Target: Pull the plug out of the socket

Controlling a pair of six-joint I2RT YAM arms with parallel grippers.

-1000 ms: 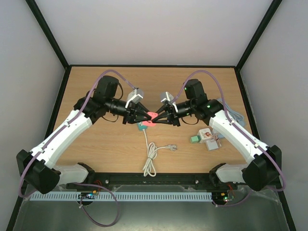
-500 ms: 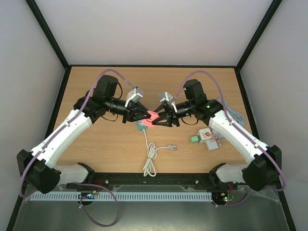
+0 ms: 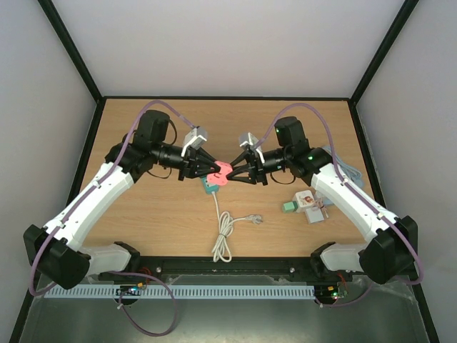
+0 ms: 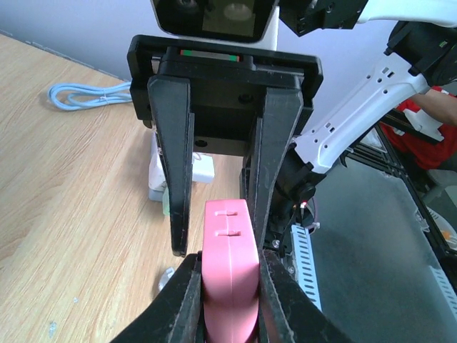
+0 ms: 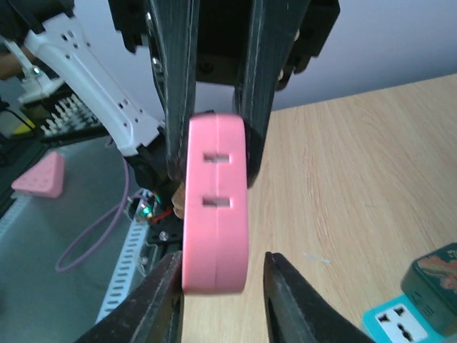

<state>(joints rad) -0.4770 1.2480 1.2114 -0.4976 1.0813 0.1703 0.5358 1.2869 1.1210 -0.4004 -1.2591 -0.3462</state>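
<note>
Above the middle of the wooden tabletop (image 3: 143,214), the two arms meet nose to nose over a small pink plastic plug block (image 3: 223,171). From overhead, the left hand (image 3: 213,170) and the right hand (image 3: 234,174) both reach it. The pink block overlaps the edge of a teal plastic socket box (image 3: 209,186), and this view does not show whether the two touch. A white cord (image 3: 223,232) runs in a loose loop from that box toward the near edge.

The left wrist view shows the grip. The left hand's black fingers (image 4: 191,300) are clenched on both flanks of the pink block, which is held off the wood.

The right wrist view adds two things. It shows two slots in the pink face. It also shows the right hand's fingers (image 5: 161,300) spread, straddling the block with a gap at one side, so this hand is released. In this view the teal socket's white face is uncovered at the lower right, with bare wood between it and the plug.
</note>
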